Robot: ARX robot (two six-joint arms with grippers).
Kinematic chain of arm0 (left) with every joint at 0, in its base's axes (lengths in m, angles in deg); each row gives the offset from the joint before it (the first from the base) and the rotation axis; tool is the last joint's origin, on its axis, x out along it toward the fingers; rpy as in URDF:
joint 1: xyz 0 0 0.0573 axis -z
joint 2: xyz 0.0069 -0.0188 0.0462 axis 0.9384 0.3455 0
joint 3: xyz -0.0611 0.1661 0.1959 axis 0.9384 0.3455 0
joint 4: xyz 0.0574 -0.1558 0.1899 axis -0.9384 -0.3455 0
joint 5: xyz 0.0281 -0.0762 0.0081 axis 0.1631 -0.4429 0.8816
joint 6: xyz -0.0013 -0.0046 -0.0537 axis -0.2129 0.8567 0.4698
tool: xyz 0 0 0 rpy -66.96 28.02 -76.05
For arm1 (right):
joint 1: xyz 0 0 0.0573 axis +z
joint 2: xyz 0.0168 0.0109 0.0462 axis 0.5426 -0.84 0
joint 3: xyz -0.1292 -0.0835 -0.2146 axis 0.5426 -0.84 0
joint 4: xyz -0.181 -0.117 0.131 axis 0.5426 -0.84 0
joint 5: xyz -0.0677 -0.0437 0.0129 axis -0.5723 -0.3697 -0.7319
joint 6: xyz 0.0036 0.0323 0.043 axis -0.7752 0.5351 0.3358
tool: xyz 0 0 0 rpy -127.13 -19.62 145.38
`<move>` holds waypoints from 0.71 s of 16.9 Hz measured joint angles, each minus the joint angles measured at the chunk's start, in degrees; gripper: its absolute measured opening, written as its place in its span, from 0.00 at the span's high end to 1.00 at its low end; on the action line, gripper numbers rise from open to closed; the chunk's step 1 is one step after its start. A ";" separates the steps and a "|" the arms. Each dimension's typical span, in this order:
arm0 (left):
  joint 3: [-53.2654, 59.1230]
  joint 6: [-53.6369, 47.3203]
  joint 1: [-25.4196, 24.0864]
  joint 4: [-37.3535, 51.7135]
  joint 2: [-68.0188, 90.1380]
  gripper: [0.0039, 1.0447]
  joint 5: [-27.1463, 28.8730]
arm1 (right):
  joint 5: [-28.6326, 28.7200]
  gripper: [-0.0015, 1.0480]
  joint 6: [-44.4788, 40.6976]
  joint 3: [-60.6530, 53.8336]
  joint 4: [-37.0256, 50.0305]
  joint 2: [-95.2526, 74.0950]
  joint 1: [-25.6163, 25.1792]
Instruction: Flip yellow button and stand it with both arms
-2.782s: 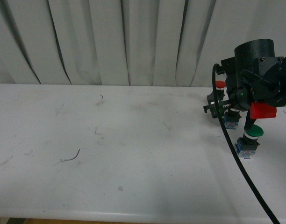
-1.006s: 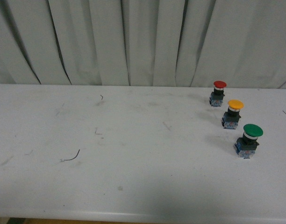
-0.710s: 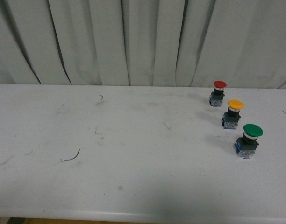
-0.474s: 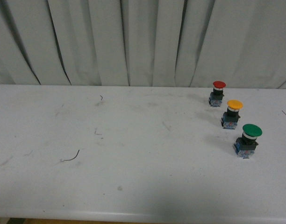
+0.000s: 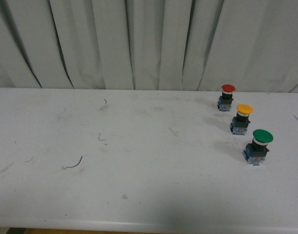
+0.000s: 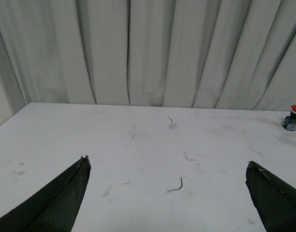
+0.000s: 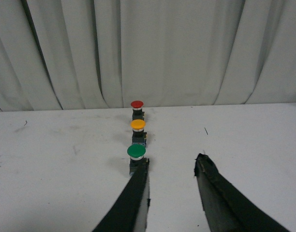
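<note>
Pale curtains back the white table (image 5: 139,195). Upright, the yellow button (image 5: 242,118) stands between red switch (image 5: 227,97) and green switch (image 5: 257,146). Both arms have withdrawn; left gripper (image 6: 167,193) spread wide, right gripper (image 7: 171,166) parted, empty. Task looks finished.

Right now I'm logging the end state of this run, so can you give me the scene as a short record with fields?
surface: white scuffed table
backdrop: pale pleated curtain
yellow button: small yellow-capped push-button switch, upright, cap up, middle of a diagonal row
neighbours: red-capped switch behind it, green-capped switch in front, both upright, all three apart
left gripper: jaws wide open, holding nothing
right gripper: jaws open, empty, short of the green-capped switch
arms in front view: none
task state: button stands free, nothing touching it
</note>
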 joint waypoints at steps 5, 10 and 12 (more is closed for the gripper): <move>0.00 0.00 0.00 0.00 0.00 0.06 0.00 | 0.00 0.16 0.00 -0.02 0.00 0.00 0.00; 0.00 0.00 0.00 0.00 0.00 0.06 0.00 | 0.00 0.06 0.02 -0.02 0.00 0.00 0.00; 0.00 0.00 0.00 0.00 0.00 0.06 0.00 | 0.00 0.06 0.00 -0.02 0.00 0.00 0.00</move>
